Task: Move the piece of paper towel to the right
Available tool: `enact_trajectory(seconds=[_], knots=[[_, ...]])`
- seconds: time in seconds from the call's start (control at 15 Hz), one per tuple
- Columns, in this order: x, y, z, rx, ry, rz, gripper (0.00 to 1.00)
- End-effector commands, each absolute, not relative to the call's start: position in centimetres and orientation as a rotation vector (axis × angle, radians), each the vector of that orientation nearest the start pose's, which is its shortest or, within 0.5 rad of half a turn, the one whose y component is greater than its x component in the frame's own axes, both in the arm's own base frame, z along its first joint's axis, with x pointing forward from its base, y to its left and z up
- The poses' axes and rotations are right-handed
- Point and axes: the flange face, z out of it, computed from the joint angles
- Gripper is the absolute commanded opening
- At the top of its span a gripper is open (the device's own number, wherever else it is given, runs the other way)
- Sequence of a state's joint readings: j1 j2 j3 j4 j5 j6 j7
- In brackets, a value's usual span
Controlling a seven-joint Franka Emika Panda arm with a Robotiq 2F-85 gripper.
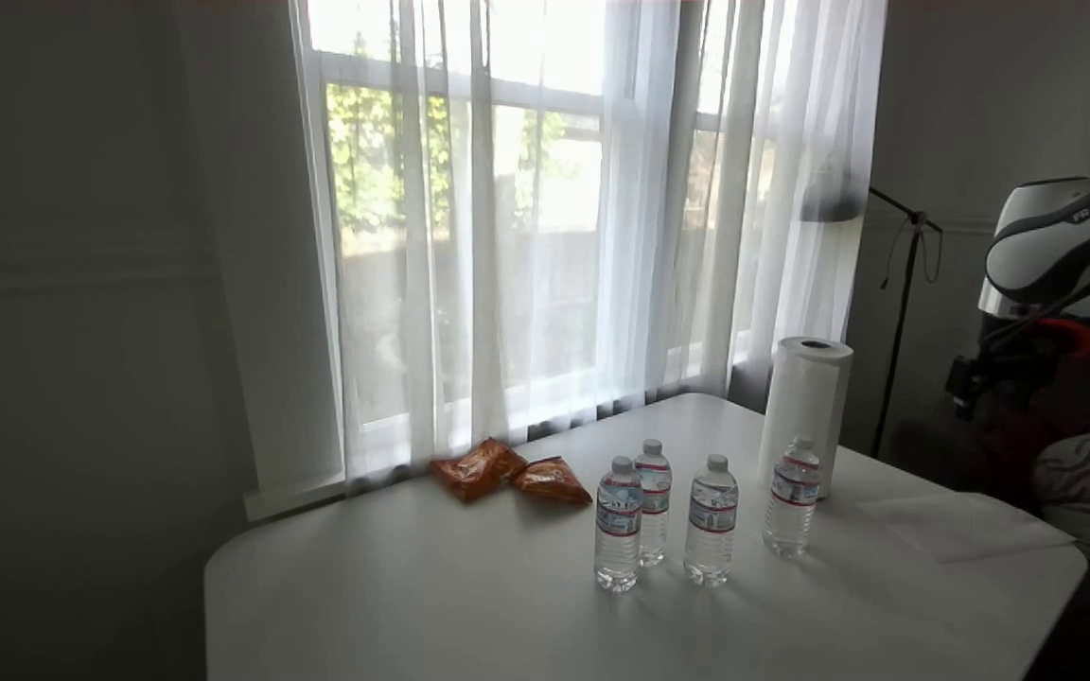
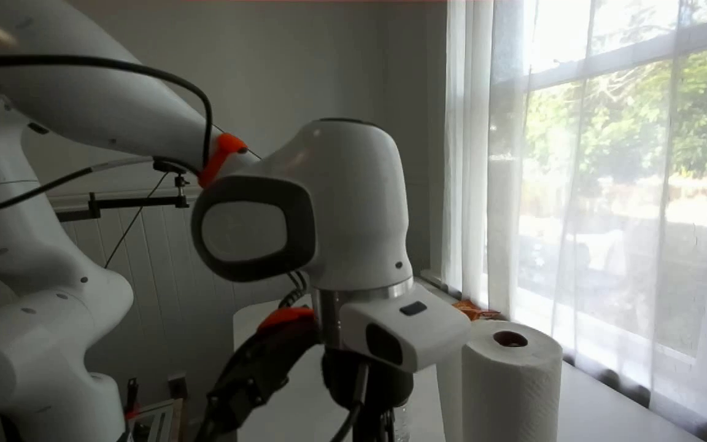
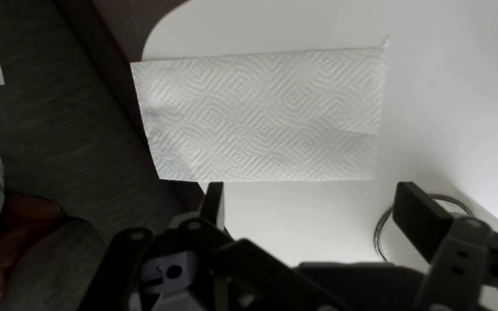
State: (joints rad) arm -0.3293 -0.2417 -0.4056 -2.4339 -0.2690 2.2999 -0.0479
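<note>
White paper towel (image 3: 262, 116) lies below the tool (image 3: 309, 201), one end overhanging the worktop (image 3: 448, 95) | tool spread wide, nothing in its grasp | paper roll (image 2: 510, 393) off to its side

We count one upright paper towel roll (image 1: 802, 407), four water bottles (image 1: 712, 525) near it, one piece of paper towel (image 3: 260, 116) beside it, two orange bags (image 1: 482, 470) well apart from it, one table (image 1: 413, 596) under it, one lamp (image 1: 831, 202) behind it in an exterior view, and, near it too, one robot arm (image 2: 353, 209) with one gripper (image 3: 311, 209).
</note>
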Motion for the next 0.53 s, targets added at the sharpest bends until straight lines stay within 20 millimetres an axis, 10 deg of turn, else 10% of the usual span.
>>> enact_trajectory(seconds=[0.0,0.47], knots=[[32.2,-30.3,45.1,-3.149,0.859,-0.045,1.00],[32.2,-29.2,47.4,-3.158,0.818,-0.033,1.00]])
